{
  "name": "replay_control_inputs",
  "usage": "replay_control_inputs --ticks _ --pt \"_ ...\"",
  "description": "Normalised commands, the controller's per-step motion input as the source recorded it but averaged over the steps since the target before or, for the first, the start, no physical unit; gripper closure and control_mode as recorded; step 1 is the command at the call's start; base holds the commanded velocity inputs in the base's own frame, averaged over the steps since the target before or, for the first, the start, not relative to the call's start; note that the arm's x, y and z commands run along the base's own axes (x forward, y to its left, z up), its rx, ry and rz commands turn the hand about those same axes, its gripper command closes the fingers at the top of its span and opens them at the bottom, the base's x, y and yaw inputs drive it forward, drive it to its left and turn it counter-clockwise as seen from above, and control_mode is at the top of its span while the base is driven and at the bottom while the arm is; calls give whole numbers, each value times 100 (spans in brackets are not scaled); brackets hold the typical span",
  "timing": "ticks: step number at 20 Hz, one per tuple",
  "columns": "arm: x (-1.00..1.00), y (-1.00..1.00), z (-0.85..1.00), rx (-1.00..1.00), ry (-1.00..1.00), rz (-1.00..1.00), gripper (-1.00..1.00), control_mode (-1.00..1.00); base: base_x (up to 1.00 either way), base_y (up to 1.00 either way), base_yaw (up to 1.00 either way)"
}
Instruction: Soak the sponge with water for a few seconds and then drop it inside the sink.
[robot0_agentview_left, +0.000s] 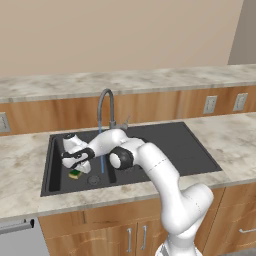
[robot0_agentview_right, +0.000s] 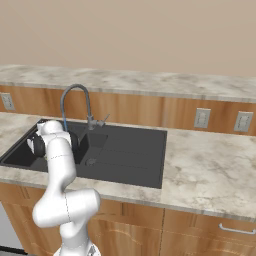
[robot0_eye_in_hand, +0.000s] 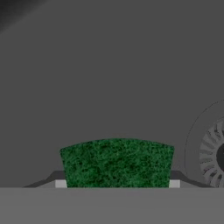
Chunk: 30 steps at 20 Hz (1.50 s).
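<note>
In the marble bench, your black sink (robot0_agentview_left: 190, 150) lay under the tap (robot0_agentview_left: 105, 107). Your jaws clenched the sponge (robot0_agentview_left: 75, 174) low inside the big basin, toward its left front corner, beside the water (robot0_agentview_left: 102, 162) and the drain (robot0_eye_in_hand: 214, 156).

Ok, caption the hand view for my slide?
Hand gripping the green-topped sponge low over the dark sink floor, beside the drain.

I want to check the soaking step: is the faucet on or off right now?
On. A thin blue stream of water falls from the faucet spout into the sink.
</note>
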Motion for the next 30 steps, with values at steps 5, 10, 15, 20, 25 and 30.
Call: replay_control_inputs --ticks 5,10,15,20,25,30 --pt "0 0 0 0 0 0 100 -100 0 0 0" --pt "0 0 0 0 0 0 -100 -100 0 0 0" --pt "0 0 0 0 0 0 -100 -100 0 0 0" --pt "-3 0 17 0 0 0 -100 -100 0 0 0" --pt "-18 0 54 2 -2 0 -100 -100 0 0 0" --pt "-21 0 63 3 -3 0 -100 -100 0 0 0"
